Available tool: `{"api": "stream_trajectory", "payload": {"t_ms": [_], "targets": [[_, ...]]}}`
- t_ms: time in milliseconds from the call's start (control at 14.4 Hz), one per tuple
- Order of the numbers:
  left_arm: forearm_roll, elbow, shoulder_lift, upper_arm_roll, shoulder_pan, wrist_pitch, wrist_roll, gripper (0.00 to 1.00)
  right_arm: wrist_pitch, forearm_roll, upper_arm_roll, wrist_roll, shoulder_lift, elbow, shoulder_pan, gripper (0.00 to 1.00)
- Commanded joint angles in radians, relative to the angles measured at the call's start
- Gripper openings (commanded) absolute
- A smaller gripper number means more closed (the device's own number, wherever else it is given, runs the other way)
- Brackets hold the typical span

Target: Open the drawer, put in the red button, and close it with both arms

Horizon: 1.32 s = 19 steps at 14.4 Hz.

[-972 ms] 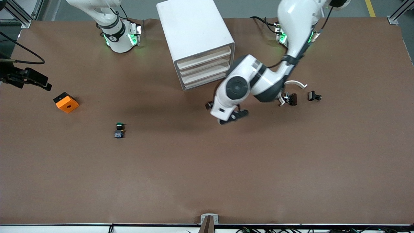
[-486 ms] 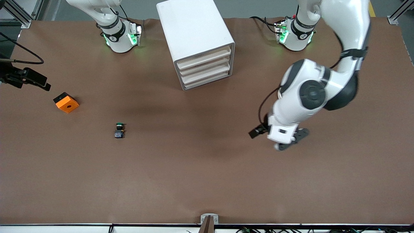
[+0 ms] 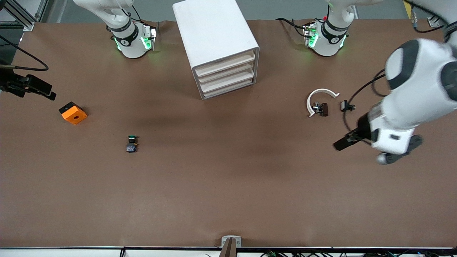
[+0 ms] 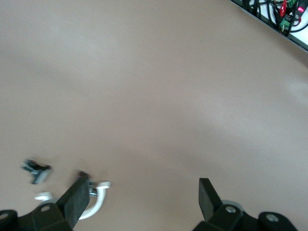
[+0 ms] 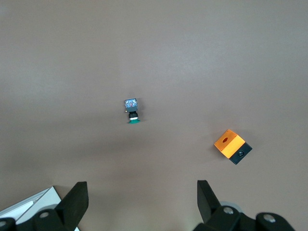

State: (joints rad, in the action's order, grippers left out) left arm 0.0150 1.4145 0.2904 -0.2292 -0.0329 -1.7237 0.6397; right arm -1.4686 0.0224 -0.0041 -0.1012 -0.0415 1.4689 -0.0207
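Note:
The white cabinet [image 3: 214, 35] stands at the table's back middle. All of its cream-fronted drawers [image 3: 225, 76] are pushed in. No red button shows in any view. My left gripper [image 3: 344, 144] hangs open and empty over bare table at the left arm's end. In the left wrist view [image 4: 143, 182] nothing is between its fingers. My right gripper [image 3: 43, 91] waits, raised at the right arm's end of the table above the orange block. In the right wrist view [image 5: 142, 185] it is open and empty.
An orange block [image 3: 73, 112] [image 5: 232, 147] and a green-capped button [image 3: 132, 142] [image 5: 132, 110] lie toward the right arm's end. A white curved hook [image 3: 319, 96] [image 4: 94, 204], a small dark part [image 3: 321, 109] and a small black clip [image 3: 347, 106] lie near the left gripper.
The left arm has swung from in front of the cabinet toward its own end of the table, uncovering the hook and small parts. The right arm has not moved.

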Motion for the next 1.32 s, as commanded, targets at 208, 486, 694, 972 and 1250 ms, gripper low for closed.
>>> {"api": "stream_trajectory", "payload": {"t_ms": [208,486,694,972,1250], "targets": [[-0.02,-0.006,-0.112,0.001,-0.154,0.154,-0.391,1.0,0.008,-0.012,0.015,-0.006,-0.009,-0.022,-0.016,1.0],[-0.021,0.018,-0.204,0.143,-0.043,0.217,-0.583,1.0,0.008,-0.01,0.015,-0.006,-0.009,-0.022,-0.015,1.0],[-0.009,0.098,-0.282,0.261,0.057,0.233,-0.606,1.0,0.008,-0.01,0.015,-0.006,-0.011,-0.022,-0.008,1.0],[-0.006,0.205,-0.362,0.258,0.056,0.194,-0.606,1.0,0.008,-0.012,0.015,-0.006,-0.012,-0.022,-0.01,1.0],[-0.007,0.262,-0.419,0.225,0.015,0.184,-0.608,1.0,0.002,-0.01,0.015,-0.006,-0.012,-0.022,-0.008,1.0]]}}
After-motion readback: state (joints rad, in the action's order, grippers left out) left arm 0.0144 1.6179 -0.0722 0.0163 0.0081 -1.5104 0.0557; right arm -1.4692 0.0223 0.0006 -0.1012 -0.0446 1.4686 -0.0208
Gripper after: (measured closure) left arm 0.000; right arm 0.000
